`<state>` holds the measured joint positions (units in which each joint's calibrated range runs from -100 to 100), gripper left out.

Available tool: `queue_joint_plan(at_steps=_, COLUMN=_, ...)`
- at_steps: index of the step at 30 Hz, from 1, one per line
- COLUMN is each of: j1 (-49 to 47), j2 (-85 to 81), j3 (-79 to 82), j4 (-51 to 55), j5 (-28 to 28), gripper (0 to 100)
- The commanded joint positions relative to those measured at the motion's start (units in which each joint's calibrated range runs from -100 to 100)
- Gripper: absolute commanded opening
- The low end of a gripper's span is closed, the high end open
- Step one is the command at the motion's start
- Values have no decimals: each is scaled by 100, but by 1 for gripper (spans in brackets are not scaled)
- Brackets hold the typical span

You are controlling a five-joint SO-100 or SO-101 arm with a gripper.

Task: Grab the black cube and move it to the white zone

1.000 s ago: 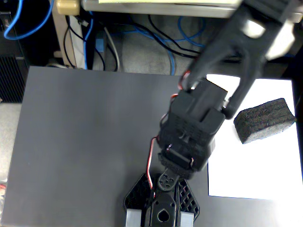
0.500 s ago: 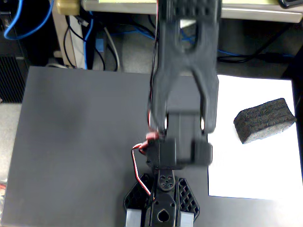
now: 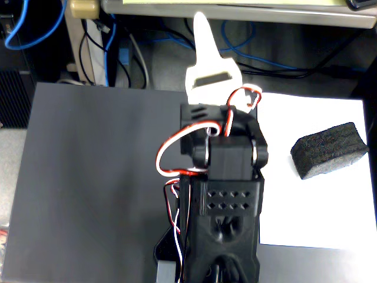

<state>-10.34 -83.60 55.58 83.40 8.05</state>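
Observation:
The black cube [image 3: 327, 150], a coarse black foam block, lies on the white zone [image 3: 318, 212], a white sheet on the right side of the dark grey tabletop. My gripper [image 3: 201, 29] is white and points away past the table's far edge, well up and to the left of the block and apart from it. Only one white finger [image 3: 203, 44] shows as a single blade; the other is hidden behind it, so I cannot tell how the jaws stand. Nothing shows in the gripper. The black arm body [image 3: 227, 194] rises from the bottom centre.
Red and white servo wires [image 3: 171, 156] loop off the arm's left side. Blue and black cables [image 3: 118, 44] and a desk leg lie beyond the table's far edge. The dark grey tabletop [image 3: 94, 177] spreads to the left of the arm.

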Motion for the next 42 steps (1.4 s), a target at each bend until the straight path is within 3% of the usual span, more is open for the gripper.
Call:
queue_joint_plan(at_steps=1, j1=48, j2=-506, j3=780, j4=-329, j5=-30, gripper=45)
queue_joint_plan(at_steps=9, j1=394, j2=-539, j3=3001, j4=-2362, j5=-328, gripper=45)
queue_joint_plan(at_steps=15, j1=372, j2=-548, j3=4071, j4=-2585, j5=-339, gripper=21)
queue_joint_plan(at_steps=19, j1=423, j2=-548, j3=4442, j4=-2388, j5=-334, gripper=1)
queue_joint_plan(at_steps=25, j1=364, j2=-548, j3=4442, j4=-1899, j5=-297, gripper=2)
queue_joint_plan(at_steps=42, j1=364, j2=-548, j3=4442, j4=-1890, j5=-292, gripper=1)
